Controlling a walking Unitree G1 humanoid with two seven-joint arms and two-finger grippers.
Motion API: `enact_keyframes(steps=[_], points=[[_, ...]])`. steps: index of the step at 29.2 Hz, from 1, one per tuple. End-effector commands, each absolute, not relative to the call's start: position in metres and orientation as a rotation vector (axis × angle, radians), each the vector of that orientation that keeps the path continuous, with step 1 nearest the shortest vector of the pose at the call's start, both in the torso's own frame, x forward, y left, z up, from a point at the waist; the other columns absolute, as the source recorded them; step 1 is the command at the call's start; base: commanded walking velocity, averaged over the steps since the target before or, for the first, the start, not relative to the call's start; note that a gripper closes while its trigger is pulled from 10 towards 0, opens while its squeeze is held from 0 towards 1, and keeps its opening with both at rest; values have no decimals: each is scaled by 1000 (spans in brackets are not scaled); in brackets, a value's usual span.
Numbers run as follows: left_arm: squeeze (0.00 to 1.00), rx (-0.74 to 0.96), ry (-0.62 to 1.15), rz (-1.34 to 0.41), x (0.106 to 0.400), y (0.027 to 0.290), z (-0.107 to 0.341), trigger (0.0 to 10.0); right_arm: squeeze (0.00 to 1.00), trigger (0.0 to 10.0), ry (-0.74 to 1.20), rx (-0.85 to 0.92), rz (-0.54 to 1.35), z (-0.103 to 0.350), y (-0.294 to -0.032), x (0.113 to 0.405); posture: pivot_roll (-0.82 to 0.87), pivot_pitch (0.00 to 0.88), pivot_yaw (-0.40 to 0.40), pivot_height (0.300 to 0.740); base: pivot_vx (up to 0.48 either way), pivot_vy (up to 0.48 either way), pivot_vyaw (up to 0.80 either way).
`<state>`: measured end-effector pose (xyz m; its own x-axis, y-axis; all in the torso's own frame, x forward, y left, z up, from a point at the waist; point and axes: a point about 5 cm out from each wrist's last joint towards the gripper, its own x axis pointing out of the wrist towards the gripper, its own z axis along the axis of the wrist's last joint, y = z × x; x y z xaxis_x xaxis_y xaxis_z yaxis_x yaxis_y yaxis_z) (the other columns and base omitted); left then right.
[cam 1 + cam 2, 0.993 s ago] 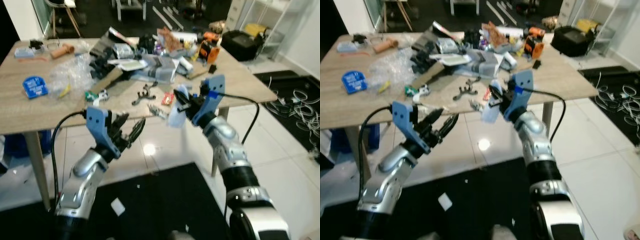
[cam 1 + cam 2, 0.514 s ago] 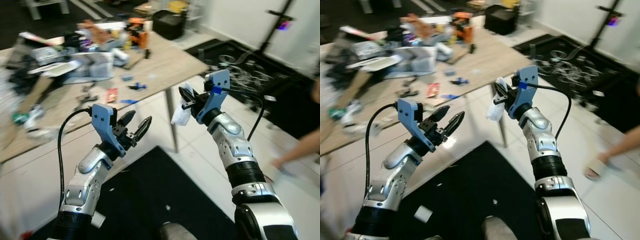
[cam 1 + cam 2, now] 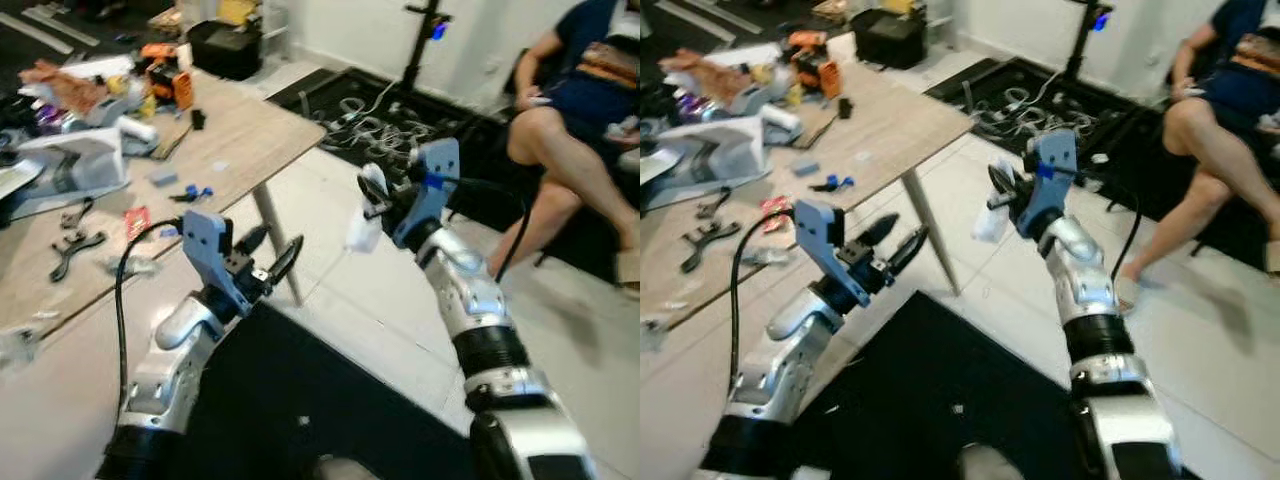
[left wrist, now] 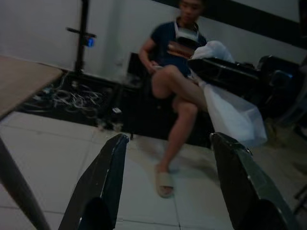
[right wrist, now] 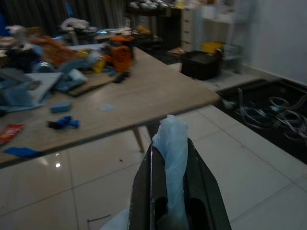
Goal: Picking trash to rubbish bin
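- My right tool (image 3: 372, 205) is raised in front of me, over the white tiled floor (image 3: 400, 300), with its fingers pinched tight on a pale, crumpled piece of trash (image 3: 362, 230).
- In the right wrist view the trash (image 5: 171, 158) sits squeezed between the two black fingers (image 5: 144, 191), its top bunched above them and the rest trailing down.
- From the head cameras, most of the trash hangs loose below the tool, clear of the floor and of the desk (image 3: 240, 130).
- My left tool (image 3: 272, 255) is held out lower and to the left, fingers spread wide, with nothing between them.
- The left wrist view looks through those spread fingers (image 4: 103, 182) toward a seated person (image 4: 177, 72) with legs crossed, a sandal (image 4: 163, 184) on the tiles, and the trash (image 4: 230, 112) hanging from my other tool.
- The wooden desk lies to my left, its near corner just beyond the left tool; it carries scattered clutter, among it an orange item (image 3: 170, 85), a small red packet (image 3: 136, 222) and a dark bracket (image 3: 72, 250).
- A black mat (image 3: 330, 410) covers the floor under my arms.
- Beyond the desk corner a tangle of cables (image 3: 390, 125) lies on a dark mat near a black stand (image 3: 420, 45).
- The person's bare legs (image 3: 570, 170) fill the upper right of the head views.
- I cannot make out a rubbish bin for certain.
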<state>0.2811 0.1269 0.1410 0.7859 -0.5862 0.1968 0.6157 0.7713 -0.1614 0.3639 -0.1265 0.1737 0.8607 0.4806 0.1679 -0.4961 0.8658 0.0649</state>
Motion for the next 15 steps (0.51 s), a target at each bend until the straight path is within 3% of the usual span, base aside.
enact_keyframes(steps=[1, 15], points=[[0, -224, -127, -661, 281, 125, 138, 10000, 0, 10000, -132, 109, 512, 170, -128, 364, -63, 0, -43, 740, 0, 0, -800], [0, -229, -133, -659, 279, 127, 139, 10000, 0, 10000, -140, 103, 511, 170, -126, 362, -68, 0, -30, 740, 0, 0, -800]])
